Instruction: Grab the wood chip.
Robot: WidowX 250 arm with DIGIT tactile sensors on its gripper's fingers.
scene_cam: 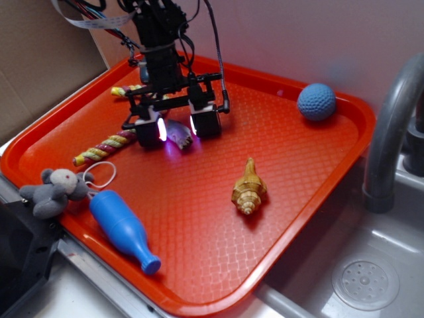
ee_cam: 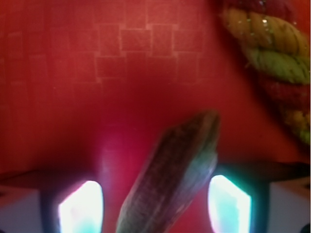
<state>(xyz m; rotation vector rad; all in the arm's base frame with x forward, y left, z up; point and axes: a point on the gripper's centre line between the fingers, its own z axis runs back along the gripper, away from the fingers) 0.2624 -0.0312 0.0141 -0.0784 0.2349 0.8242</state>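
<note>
Two lit pads (ee_cam: 81,206) straddle the wood chip (ee_cam: 172,177), one each side, with bare red showing between the chip and both pads in the wrist view, so the gripper (scene_cam: 179,127) is spread wide and holds nothing yet. Exterior view agrees: fingers down at tray (scene_cam: 199,265) level, chip (scene_cam: 179,134) lying between them on the back-left part of the tray, just right of the striped rope candy (scene_cam: 106,147).

Handling, my read:
- Chip looks thin, flat and light, so little force is needed.
- Weathered, ridged surface should grip well on the pads, not slippery.
- Stiff, but thin edges may flake or snap if squeezed hard.
- It lies slanted across the gap, not square to the fingers. Closing may pivot it before it seats.

Where to pinch: across the narrow width, mid-length, where the body looks thickest. Avoid the tapered tip, which could slide out.

Risk: being so flat, the fingers could ride over it if they aren't right at the tray surface. Can't tell from either view whether the fingertips touch the tray.

Seashell (scene_cam: 249,188), blue ball (scene_cam: 316,101), blue bottle (scene_cam: 122,229) and grey plush (scene_cam: 52,191) all sit well apart.
</note>
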